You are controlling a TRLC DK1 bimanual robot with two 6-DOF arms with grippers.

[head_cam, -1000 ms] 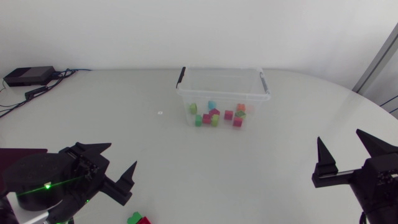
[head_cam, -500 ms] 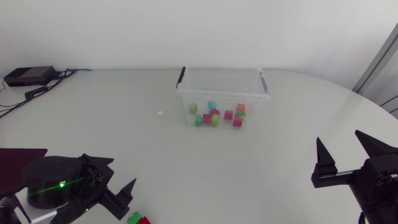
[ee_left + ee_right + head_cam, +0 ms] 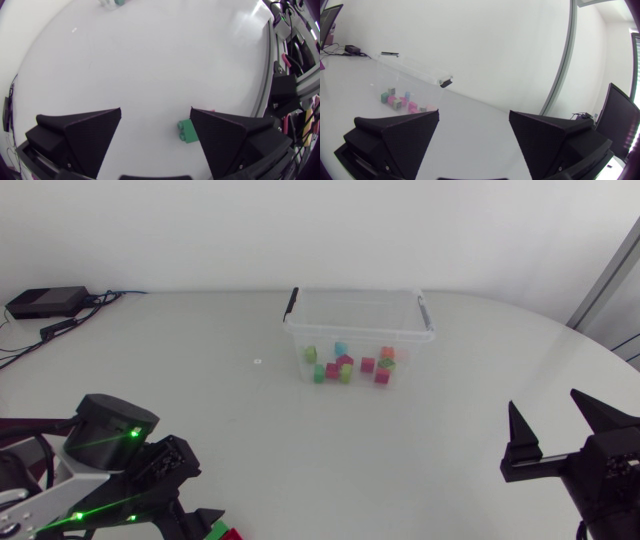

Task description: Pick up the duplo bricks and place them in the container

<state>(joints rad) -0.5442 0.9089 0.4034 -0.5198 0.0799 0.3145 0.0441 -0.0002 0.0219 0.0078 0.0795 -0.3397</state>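
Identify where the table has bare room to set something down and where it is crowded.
Bare: white table between clear plastic container, left gripper and right gripper. Crowded: inside the container; around the green duplo brick.

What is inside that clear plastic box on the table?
The container holds a loose cluster of small duplo bricks on its bottom, in green, teal, pink and orange. Some overlap and hide each other, so an exact count cannot be made.

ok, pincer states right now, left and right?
Left pincer: open, empty; green brick lies by one finger.
Right pincer: open, empty.
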